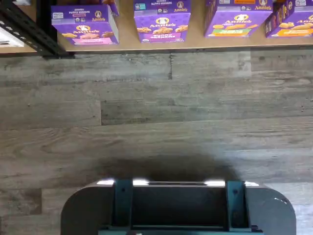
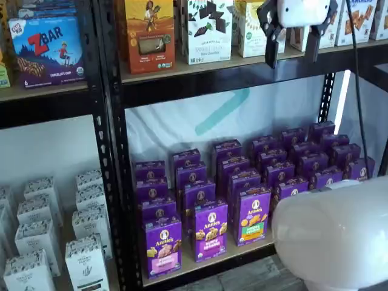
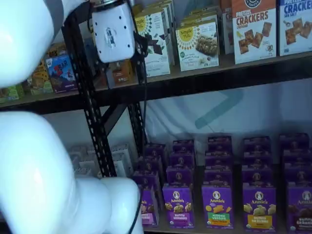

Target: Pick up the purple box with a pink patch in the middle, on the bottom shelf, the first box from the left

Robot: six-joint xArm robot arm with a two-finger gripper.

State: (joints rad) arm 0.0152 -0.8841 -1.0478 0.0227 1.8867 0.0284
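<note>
The purple box with the pale pink patch point(image 2: 162, 245) stands upright at the front left of the bottom shelf point(image 2: 206, 265), first in a front row of purple Annie's cartons. In a shelf view point(image 3: 147, 207) the white arm partly hides it. The wrist view shows it point(image 1: 84, 24) on the tan board point(image 1: 126, 41), beside a carton with a magenta patch point(image 1: 162, 22), then one with a green patch point(image 1: 234, 20). My gripper point(image 2: 291, 59) hangs high in front of the upper shelf, far above the box. A gap shows between its two black fingers and it holds nothing. Its white body shows in a shelf view point(image 3: 113, 31).
Several rows of purple cartons fill the shelf behind the front row. White cartons point(image 2: 36, 242) stand in the left bay past a black upright point(image 2: 112, 151). My white arm point(image 2: 336, 236) blocks the lower right. A dark mount with teal brackets point(image 1: 178, 205) sits over the wood floor point(image 1: 156, 112).
</note>
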